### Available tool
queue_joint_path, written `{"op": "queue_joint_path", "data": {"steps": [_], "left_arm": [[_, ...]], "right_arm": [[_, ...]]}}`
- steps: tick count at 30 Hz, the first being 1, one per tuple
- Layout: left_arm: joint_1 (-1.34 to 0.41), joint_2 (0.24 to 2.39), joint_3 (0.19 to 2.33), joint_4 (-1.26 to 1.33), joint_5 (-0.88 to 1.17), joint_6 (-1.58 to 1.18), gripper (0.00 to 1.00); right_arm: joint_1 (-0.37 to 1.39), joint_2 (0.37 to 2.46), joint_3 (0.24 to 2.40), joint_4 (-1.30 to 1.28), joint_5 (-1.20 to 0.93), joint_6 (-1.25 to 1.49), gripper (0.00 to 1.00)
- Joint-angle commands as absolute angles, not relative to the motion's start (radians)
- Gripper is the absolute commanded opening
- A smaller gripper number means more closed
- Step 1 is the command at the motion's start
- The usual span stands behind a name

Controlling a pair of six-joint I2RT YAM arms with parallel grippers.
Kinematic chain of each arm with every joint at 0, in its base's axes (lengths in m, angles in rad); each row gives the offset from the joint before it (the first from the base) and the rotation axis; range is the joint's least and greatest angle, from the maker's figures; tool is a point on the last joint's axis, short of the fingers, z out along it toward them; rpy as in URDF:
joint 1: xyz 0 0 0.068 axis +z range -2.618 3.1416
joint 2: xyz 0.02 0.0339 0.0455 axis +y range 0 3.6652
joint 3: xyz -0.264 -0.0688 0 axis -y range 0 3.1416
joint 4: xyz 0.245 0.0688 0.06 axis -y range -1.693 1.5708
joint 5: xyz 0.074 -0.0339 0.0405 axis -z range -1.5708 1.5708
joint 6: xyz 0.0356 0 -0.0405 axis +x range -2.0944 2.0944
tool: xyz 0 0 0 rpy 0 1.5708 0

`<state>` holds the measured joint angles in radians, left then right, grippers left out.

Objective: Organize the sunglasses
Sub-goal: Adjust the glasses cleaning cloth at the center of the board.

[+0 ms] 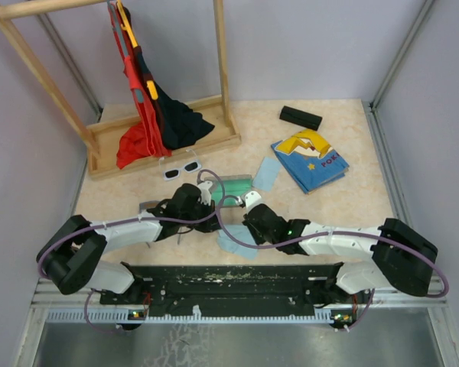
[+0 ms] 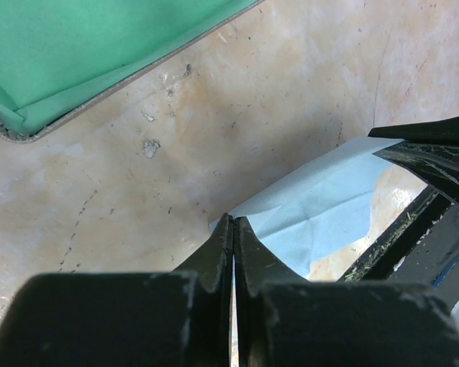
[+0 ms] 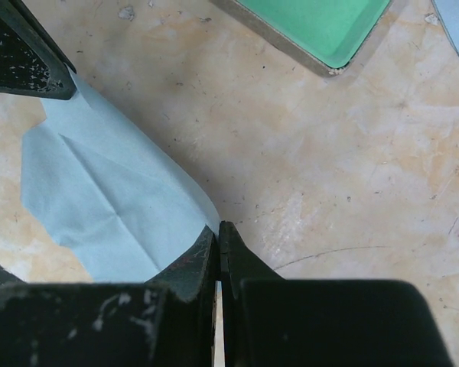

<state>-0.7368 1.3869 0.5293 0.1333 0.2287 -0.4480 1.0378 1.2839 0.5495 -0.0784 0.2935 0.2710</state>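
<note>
The white-framed sunglasses [image 1: 182, 168] with dark lenses lie folded open on the table in front of the wooden rack, far from both grippers. A light-blue cloth [image 1: 233, 243] [image 2: 321, 222] [image 3: 99, 199] lies between the two arms. My left gripper [image 1: 216, 228] [image 2: 234, 222] is shut, its tips pinching one corner of that cloth. At the opposite corner my right gripper [image 1: 252, 241] [image 3: 219, 227] is shut on the cloth's edge too. An open case with green lining [image 1: 233, 187] [image 2: 76, 53] [image 3: 321, 30] sits just beyond the cloth.
A second light-blue cloth [image 1: 265, 174] lies right of the open case. A blue book [image 1: 310, 159] and a black case [image 1: 301, 117] are at the back right. The wooden rack [image 1: 168, 141] with red and black clothes stands at the back left.
</note>
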Motion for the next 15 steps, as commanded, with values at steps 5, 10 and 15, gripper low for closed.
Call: {"op": "queue_joint_path", "data": {"steps": [5, 10, 15], "left_arm": [[-0.733, 1.386, 0.61, 0.116, 0.206, -0.419, 0.01], [-0.736, 1.373, 0.657, 0.067, 0.195, -0.404, 0.01], [-0.786, 1.279, 0.683, -0.037, 0.128, -0.383, 0.0]], "right_arm": [[1.03, 1.249, 0.614, -0.137, 0.352, 0.225, 0.0], [1.029, 1.21, 0.655, -0.211, 0.323, 0.204, 0.0], [1.03, 1.107, 0.724, -0.338, 0.235, 0.208, 0.0]]}}
